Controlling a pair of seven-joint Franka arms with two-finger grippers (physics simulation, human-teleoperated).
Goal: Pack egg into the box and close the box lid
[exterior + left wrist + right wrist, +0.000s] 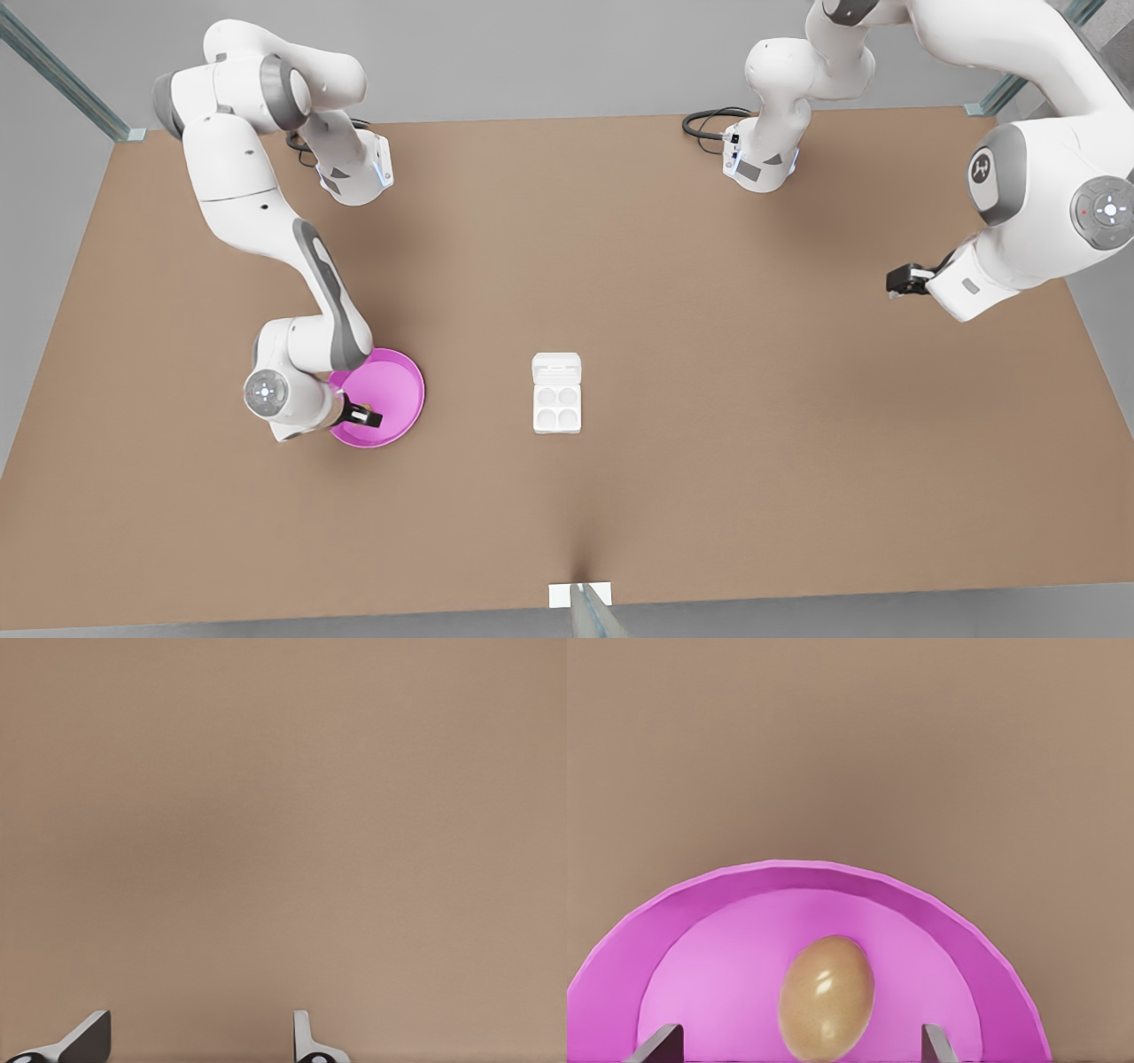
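Observation:
A tan egg (827,997) lies on the round pink plate (726,912), and my right gripper (799,1047) hangs open just above it with one finger on either side. The front view puts this gripper (363,415) over the plate (399,381) at its left; there the egg is hidden under the gripper. The white box (557,409) stands mid-table with four bare cups, its box lid (556,367) folded back flat. My left gripper (905,282) waits open and raised at the front view's right, and its wrist view shows its fingertips (89,1038) over bare table.
A black cable (709,124) loops by the arm base at the table's back edge. A white marker (580,594) and a glass post sit at the front edge. Brown tabletop (753,425) stretches between plate, box and the waiting arm.

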